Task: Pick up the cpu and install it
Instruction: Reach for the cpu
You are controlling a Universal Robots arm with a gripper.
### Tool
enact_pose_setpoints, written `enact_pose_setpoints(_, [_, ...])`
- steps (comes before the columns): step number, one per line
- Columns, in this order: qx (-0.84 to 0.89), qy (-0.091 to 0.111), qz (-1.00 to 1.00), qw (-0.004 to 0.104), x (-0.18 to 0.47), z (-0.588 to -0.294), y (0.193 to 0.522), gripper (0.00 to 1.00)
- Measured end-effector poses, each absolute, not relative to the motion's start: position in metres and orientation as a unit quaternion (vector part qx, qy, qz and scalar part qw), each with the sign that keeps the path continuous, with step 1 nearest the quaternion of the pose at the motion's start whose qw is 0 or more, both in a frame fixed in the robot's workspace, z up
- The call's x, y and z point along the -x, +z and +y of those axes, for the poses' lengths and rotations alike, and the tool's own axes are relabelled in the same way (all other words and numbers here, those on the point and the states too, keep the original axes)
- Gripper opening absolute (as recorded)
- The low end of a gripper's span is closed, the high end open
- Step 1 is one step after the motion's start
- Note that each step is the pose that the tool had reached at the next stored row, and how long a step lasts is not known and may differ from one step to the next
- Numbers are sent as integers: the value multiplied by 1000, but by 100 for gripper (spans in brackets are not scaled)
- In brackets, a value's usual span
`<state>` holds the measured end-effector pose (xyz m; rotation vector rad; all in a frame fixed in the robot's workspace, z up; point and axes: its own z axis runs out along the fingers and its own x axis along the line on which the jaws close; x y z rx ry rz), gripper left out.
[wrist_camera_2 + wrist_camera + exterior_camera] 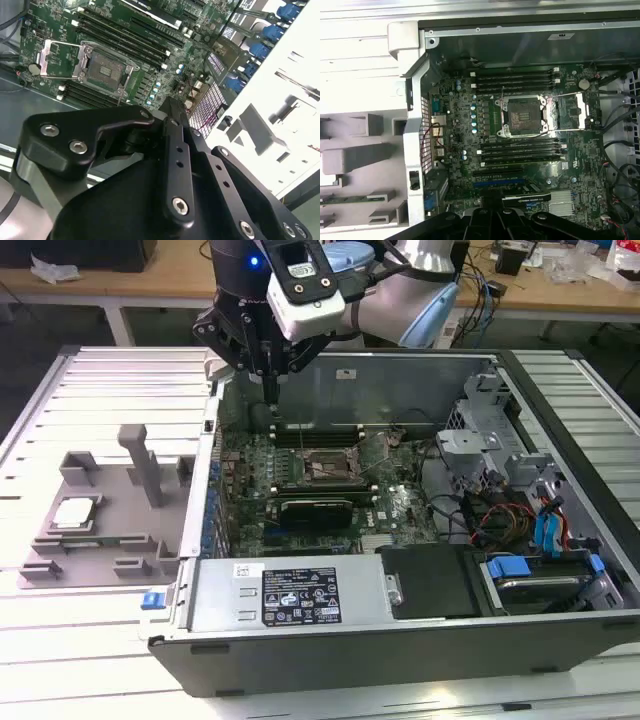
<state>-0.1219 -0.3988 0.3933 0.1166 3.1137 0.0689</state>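
Closest in the second wrist view, the gripper (pixel 170 106) hangs over the motherboard (pixel 455 107), jaws together and empty, while the cpu (pixel 75 512) lies well apart from them on the fixture tray (pixel 120 512); a clean pick likely needs them parted and square to its edges.
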Motion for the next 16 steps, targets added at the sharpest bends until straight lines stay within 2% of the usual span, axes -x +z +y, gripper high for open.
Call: enact_pose_setpoints(16, [-37, 22, 999, 12, 127, -399, 393, 11])
